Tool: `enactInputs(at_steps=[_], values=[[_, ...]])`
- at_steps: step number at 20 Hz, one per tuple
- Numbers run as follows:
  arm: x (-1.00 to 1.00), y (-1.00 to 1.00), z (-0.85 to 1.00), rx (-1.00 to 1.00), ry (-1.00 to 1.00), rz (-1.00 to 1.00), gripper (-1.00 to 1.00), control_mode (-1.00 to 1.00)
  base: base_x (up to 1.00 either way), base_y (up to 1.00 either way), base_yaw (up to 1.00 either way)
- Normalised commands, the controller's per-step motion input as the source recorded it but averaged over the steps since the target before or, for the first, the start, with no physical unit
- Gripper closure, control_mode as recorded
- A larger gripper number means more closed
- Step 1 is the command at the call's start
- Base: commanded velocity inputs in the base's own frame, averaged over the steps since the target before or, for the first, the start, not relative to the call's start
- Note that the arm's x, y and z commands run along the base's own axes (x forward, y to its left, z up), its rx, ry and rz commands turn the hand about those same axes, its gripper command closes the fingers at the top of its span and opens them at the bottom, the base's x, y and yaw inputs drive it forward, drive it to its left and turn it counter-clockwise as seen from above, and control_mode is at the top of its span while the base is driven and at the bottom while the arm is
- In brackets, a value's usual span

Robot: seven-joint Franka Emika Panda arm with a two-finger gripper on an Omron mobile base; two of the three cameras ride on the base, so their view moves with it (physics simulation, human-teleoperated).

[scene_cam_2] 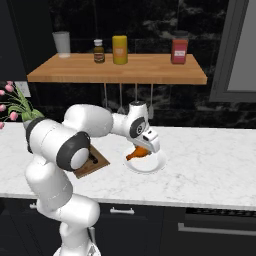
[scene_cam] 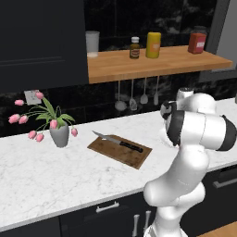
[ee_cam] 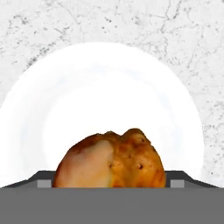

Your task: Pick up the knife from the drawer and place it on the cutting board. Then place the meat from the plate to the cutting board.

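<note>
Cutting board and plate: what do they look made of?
The cutting board looks like wood: brown, matte, faint grain streaks. The plate looks like glazed ceramic, possibly plastic: plain white with a soft sheen. The counter reads as polished white marble with grey veining.

Slim knife with pointed silver blade and black handle (scene_cam: 117, 141) lying flat across thin rectangular brown wooden cutting board (scene_cam: 120, 151), tip overhanging the far-left edge. Board resting on white marbled counter (scene_cam: 41, 173). Grey vase of pink tulips (scene_cam: 54, 126) to its left, well apart. White jointed arm (scene_cam: 196, 139) rising at right, probably hiding the gripper. Jars on light-wood wall shelf (scene_cam: 152, 62) above.
</note>
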Motion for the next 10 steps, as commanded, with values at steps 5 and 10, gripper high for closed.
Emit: enactInputs(at_steps=[5,10], values=[[-0.22,0.33,0.63,0.00,-0.04,0.10,1.00,-1.00,0.00,0.00,0.00],[-0.07,0.56,0.34,0.00,0.02,0.25,1.00,-1.00,0.00,0.00,0.00]])
